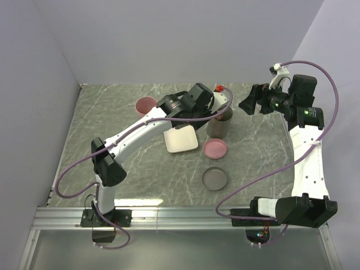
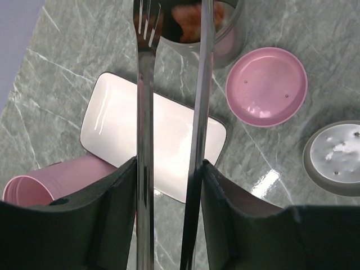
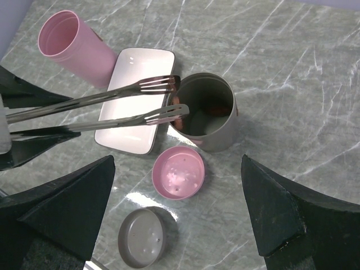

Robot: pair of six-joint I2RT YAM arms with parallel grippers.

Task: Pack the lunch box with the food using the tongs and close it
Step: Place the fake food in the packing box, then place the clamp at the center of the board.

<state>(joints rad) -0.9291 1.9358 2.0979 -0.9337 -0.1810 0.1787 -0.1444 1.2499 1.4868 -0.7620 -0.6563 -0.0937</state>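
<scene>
My left gripper (image 2: 169, 166) is opening on the tongs (image 2: 144, 101), one jaw at each silver arm. The forked tips of the tongs (image 3: 160, 101) stand slightly apart over the near rim of the lunch box (image 3: 216, 132), an upright grey cylinder. Reddish-orange food (image 2: 188, 22) lies inside the lunch box (image 1: 219, 126), and some shows between the tong tips. The white dish (image 2: 112, 121) below the tongs is bare. To the right of the box hovers my right gripper (image 1: 250, 104), its jaws wide open (image 3: 177, 208) and holding nothing.
A pink lid (image 1: 215, 148) and a grey lid (image 1: 215, 178) lie on the table in front of the box. A pink cup (image 1: 146, 105) stands behind the white dish (image 1: 181, 140). Walls close in the left, back and right.
</scene>
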